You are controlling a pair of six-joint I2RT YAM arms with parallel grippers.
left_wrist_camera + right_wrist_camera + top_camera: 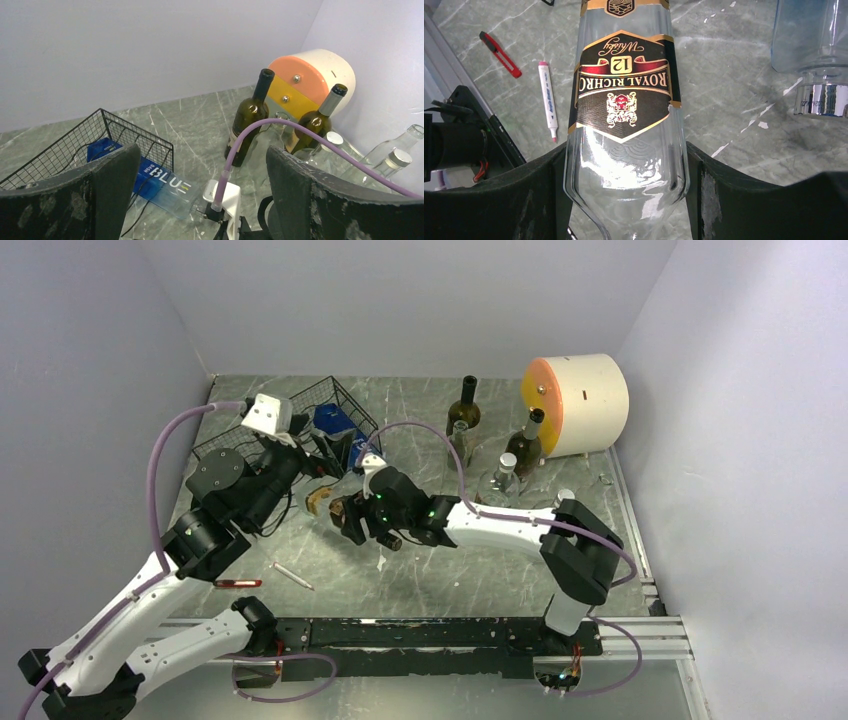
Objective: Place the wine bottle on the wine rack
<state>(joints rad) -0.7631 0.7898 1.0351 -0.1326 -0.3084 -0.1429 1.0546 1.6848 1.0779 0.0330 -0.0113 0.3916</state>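
My right gripper (356, 519) is shut on a clear glass bottle (624, 95) with a black, red and gold label, gripped at its shoulder, with the body pointing away from the wrist. In the top view this bottle (338, 508) is over the table's middle left, in front of the wine rack (290, 422). The rack is black wire mesh at the back left and also shows in the left wrist view (75, 142). A blue-tinted bottle (160, 182) lies partly inside it. My left gripper (202, 155) is open and empty beside the rack (305, 452).
Two dark wine bottles (463, 405) (525, 445) and several clear bottles (500, 480) stand at the back right by a cream cylinder with an orange face (578, 390). A red utility knife (500, 48) and a white marker (547, 100) lie on the table at the front left.
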